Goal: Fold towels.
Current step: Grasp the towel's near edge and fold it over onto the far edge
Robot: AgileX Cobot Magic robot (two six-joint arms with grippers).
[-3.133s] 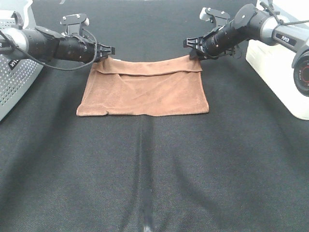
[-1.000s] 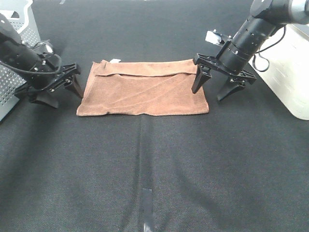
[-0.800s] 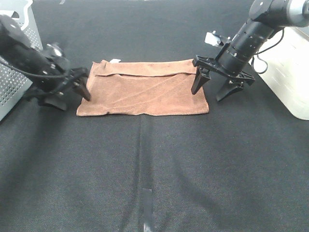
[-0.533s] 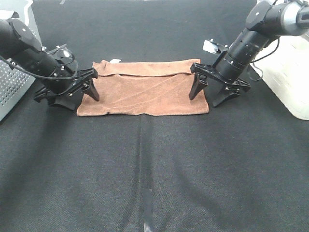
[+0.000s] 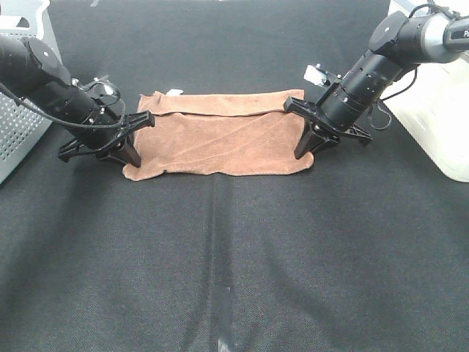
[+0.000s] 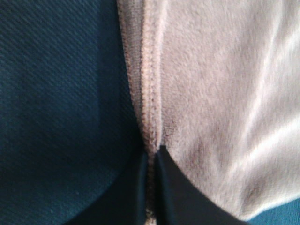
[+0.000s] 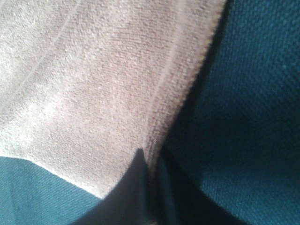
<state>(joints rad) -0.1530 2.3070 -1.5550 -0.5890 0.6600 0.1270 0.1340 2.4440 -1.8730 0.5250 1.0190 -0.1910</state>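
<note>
The brown towel (image 5: 220,136) lies flat on the black table cloth, folded once, with its far strip folded over and a small white tag (image 5: 174,92) at the far left corner. My left gripper (image 5: 130,155) is down at the towel's left short edge near the front corner. In the left wrist view its fingertips (image 6: 152,157) are pinched on the towel's hem (image 6: 211,93). My right gripper (image 5: 306,149) is at the right short edge near the front corner. In the right wrist view it (image 7: 151,159) is shut on the towel's edge (image 7: 93,84).
A grey perforated basket (image 5: 18,110) stands at the left edge and a white box (image 5: 432,110) at the right. The black table cloth (image 5: 234,242) stretches toward the front, with a strip of tape (image 5: 223,308) on its midline.
Both grippers left the towel's far corners, came down open beside its short edges, moved toward the front and closed on them. The towel's front corners are drawn in slightly.
</note>
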